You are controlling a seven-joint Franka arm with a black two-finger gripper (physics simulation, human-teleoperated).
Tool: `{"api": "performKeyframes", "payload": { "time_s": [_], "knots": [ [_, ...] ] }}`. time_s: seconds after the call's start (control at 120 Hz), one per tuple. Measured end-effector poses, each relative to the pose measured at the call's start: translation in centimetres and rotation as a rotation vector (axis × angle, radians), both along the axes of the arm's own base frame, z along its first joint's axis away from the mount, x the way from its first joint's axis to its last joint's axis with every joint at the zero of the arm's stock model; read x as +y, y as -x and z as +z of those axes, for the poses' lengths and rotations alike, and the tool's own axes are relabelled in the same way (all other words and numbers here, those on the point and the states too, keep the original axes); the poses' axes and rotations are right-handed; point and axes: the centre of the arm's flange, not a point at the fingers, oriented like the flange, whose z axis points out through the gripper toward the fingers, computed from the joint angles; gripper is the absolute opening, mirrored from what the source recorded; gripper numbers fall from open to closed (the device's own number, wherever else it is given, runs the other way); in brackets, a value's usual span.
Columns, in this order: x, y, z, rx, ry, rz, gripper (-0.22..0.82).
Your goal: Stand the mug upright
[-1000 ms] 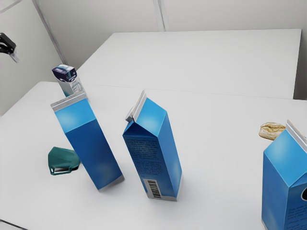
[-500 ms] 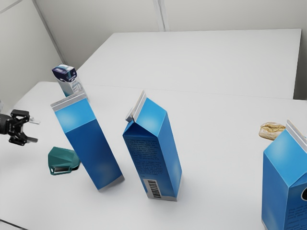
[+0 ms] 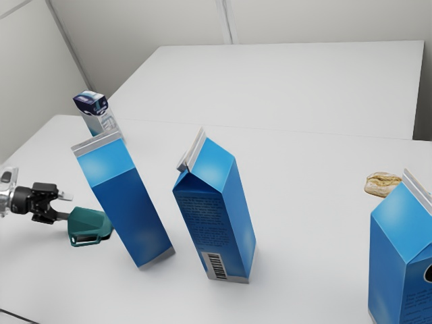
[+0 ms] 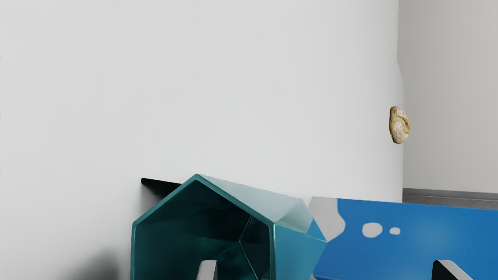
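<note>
Nearer the leftmost blue carton (image 3: 125, 202) in the exterior view, the gripper (image 3: 68, 206) has descended toward the mug (image 3: 88, 225), tipped over beside that carton; in the wrist view its parted fingers (image 4: 208, 271) grasp nothing, so gripping and righting apparently remain.

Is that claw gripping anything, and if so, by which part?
Nothing is held: the gripper is open, its fingers wide apart, near the mouth of the green mug.
</note>
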Motion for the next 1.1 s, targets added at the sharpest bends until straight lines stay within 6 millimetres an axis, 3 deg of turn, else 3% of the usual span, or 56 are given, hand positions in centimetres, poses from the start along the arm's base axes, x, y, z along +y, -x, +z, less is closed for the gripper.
{"api": "performKeyframes", "payload": {
  "time_s": [0.483,0.592,0.708,0.808,0.917,1.1],
  "knots": [
    [-3.2,0.7,-1.3,-0.106,-0.018,-0.064,0.58],
    [-3.8,0.6,-1.4,-0.124,-0.023,-0.073,0.45],
    [-3.8,0.5,-1.5,-0.139,-0.033,-0.076,0.17],
    [-3.7,0.5,-1.4,-0.148,-0.043,-0.076,0.02],
    [-3.6,0.5,-1.4,-0.156,-0.052,-0.078,-0.07],
    [-3.5,0.4,-0.7,-0.178,-0.069,-0.080,-0.14]
  ]
}}
